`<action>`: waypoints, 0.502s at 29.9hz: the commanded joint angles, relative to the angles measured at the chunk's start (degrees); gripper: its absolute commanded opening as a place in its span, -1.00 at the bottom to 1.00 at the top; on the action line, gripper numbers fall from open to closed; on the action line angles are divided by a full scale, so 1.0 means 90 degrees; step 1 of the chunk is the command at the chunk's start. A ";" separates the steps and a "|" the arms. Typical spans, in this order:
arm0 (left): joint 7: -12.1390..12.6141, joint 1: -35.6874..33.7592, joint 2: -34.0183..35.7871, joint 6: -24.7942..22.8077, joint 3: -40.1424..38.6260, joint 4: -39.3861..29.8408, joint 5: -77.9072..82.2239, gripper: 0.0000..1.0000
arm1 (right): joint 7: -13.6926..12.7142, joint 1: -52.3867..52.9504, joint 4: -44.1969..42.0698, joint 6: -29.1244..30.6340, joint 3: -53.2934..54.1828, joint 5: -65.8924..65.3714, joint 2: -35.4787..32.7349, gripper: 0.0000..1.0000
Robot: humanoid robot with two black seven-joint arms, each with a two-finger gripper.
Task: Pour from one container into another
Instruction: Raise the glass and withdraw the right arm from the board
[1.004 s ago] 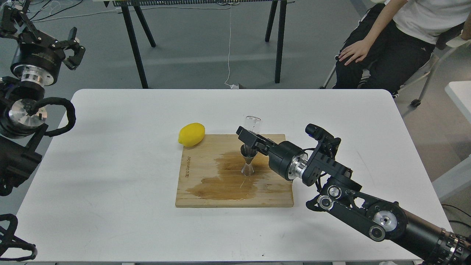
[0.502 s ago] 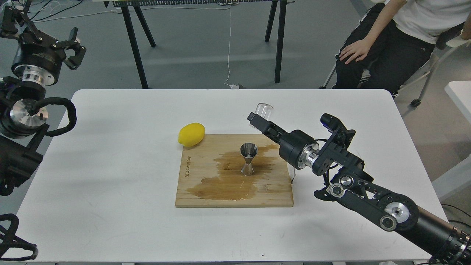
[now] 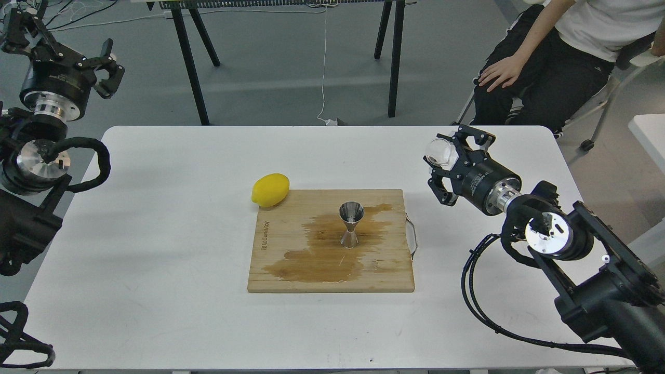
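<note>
While the jigger (image 3: pixel 351 224) stands upright mid-board (image 3: pixel 291 270) on a brown wet stain (image 3: pixel 317 254), the right gripper (image 3: pixel 446 169) sits well right of the board, above the white table (image 3: pixel 156 234), clenched on the clear cup (image 3: pixel 438 151), which is nearly upright. Left gripper (image 3: pixel 67 49) hangs far left of the board, beyond the table's back-left corner, fingers spread and holding nothing. Lemon (image 3: pixel 270 189) touches the board's back-left corner.
</note>
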 commanded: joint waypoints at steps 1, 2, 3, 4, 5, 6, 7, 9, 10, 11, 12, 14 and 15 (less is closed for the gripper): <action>0.0010 -0.0001 -0.0002 0.0010 0.0004 -0.0010 0.0005 0.99 | 0.0012 -0.0264 -0.0451 0.0001 0.0432 0.1419 -0.0002 -0.28; 0.0010 -0.0001 -0.0012 0.0010 0.0014 -0.0011 0.0005 0.99 | 0.0012 -0.0342 -0.0588 0.0011 0.0549 0.1839 0.0008 -0.27; 0.0010 -0.0001 -0.0012 0.0010 0.0014 -0.0011 0.0005 0.99 | 0.0021 -0.0420 -0.0705 0.0040 0.0628 0.2210 0.0018 -0.27; 0.0010 -0.0011 -0.0012 0.0010 0.0014 -0.0011 0.0005 0.99 | 0.0051 -0.0498 -0.0861 0.0089 0.0735 0.2543 0.0047 -0.27; 0.0010 -0.0021 -0.0022 0.0010 0.0014 -0.0020 0.0005 0.99 | 0.0080 -0.0547 -0.0988 0.0118 0.0813 0.2759 0.0076 -0.27; 0.0010 -0.0021 -0.0031 0.0020 0.0014 -0.0020 0.0005 0.99 | 0.0119 -0.0615 -0.1086 0.0148 0.0882 0.2964 0.0096 -0.27; 0.0010 -0.0021 -0.0051 0.0039 0.0023 -0.0020 0.0005 0.99 | 0.0187 -0.0684 -0.1145 0.0148 0.0950 0.3082 0.0134 -0.27; 0.0000 -0.0031 -0.0119 0.0088 0.0033 -0.0030 0.0005 0.99 | 0.0314 -0.0821 -0.1204 0.0148 0.1106 0.3210 0.0261 -0.26; 0.0010 -0.0031 -0.0148 0.0098 0.0033 -0.0030 0.0005 0.99 | 0.0343 -0.0860 -0.1282 0.0177 0.1184 0.3239 0.0378 -0.24; 0.0010 -0.0031 -0.0158 0.0098 0.0033 -0.0030 0.0014 0.99 | 0.0344 -0.0880 -0.1427 0.0254 0.1253 0.3249 0.0514 -0.23; 0.0010 -0.0031 -0.0158 0.0098 0.0033 -0.0030 0.0005 0.99 | 0.0344 -0.0870 -0.1632 0.0362 0.1302 0.3249 0.0651 -0.23; 0.0000 -0.0031 -0.0178 0.0108 0.0033 -0.0040 0.0014 0.99 | 0.0344 -0.0870 -0.2071 0.0713 0.1351 0.3249 0.0857 -0.23; 0.0000 -0.0031 -0.0197 0.0108 0.0033 -0.0030 0.0014 0.99 | 0.0344 -0.0860 -0.2306 0.0917 0.1361 0.3249 0.0935 -0.23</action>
